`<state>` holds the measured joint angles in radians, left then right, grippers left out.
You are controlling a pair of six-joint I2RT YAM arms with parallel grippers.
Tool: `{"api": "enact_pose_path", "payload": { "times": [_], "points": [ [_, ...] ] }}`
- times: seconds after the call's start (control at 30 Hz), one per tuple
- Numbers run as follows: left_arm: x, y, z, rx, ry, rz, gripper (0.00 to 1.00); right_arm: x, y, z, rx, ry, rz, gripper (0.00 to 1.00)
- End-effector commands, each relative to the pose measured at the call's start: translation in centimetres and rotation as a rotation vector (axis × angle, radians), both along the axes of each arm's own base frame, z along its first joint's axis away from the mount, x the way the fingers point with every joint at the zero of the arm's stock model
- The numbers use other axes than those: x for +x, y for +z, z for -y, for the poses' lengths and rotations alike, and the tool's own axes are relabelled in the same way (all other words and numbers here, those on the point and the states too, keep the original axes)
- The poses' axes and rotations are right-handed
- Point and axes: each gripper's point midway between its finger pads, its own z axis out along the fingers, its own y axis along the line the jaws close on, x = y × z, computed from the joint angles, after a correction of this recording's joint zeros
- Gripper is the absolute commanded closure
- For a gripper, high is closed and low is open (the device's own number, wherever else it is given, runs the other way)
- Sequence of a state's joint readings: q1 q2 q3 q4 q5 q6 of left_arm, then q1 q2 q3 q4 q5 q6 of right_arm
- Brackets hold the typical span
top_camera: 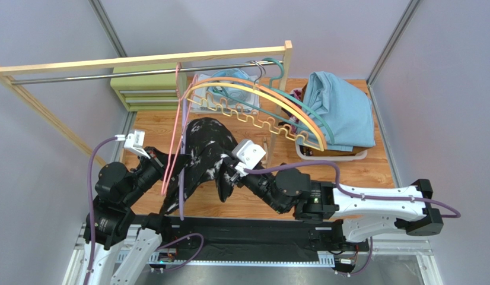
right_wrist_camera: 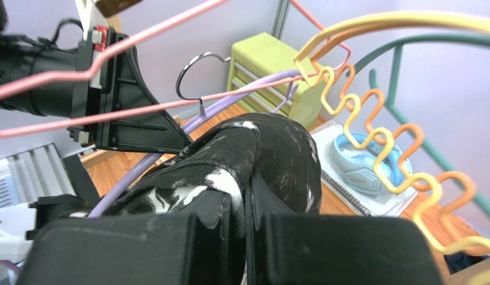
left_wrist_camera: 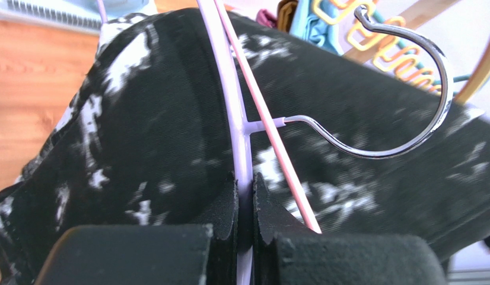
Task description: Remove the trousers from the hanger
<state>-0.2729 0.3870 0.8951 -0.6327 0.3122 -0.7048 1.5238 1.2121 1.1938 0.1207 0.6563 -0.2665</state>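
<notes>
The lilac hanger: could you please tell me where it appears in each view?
Top external: lilac hanger, thin line left of centre.
Left wrist: centre, upright, pinched by the left hand.
Right wrist: curving from lower left to upper centre.
Shared landmark: the black speckled trousers.

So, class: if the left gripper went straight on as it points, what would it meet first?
Probably the black speckled trousers: the left gripper, shut on the lilac hanger, points straight at the cloth draped behind it, though depth is unclear.
</notes>
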Motion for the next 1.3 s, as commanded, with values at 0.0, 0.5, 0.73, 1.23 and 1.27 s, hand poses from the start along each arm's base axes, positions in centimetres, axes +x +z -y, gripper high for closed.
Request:
{"api": "enact_pose_path", "payload": {
  "times": [0.0, 0.5, 0.73, 1.23, 1.27],
  "points": [
    [1.1, 0.7, -0.9, 0.117, 0.026, 0.133, 1.0, -2.0, 14.9, 7.4, 0.427, 0.111, 0.05, 1.0],
    [1.5, -0.6, -0.4, 0.12, -0.001, 0.079, 1.0, -4.4, 20.7, 14.2, 0.434, 0.243, 0.067, 1.0],
    [1.8, -1.3, -0.4, 0.119, 0.008, 0.042, 1.0, -9.3, 20.5, 17.3, 0.386, 0.526, 0.056, 1.0],
    [1.6, -1.5, -0.4, 0.13, -0.001, 0.029, 1.0, -10.1, 3.7, 21.6, 0.113, 0.506, -0.337, 1.0],
    [1.6, -1.5, -0.3, 0.131, -0.004, 0.027, 1.0, -9.8, 1.2, 21.2, 0.084, 0.471, -0.387, 1.0]
  ]
}}
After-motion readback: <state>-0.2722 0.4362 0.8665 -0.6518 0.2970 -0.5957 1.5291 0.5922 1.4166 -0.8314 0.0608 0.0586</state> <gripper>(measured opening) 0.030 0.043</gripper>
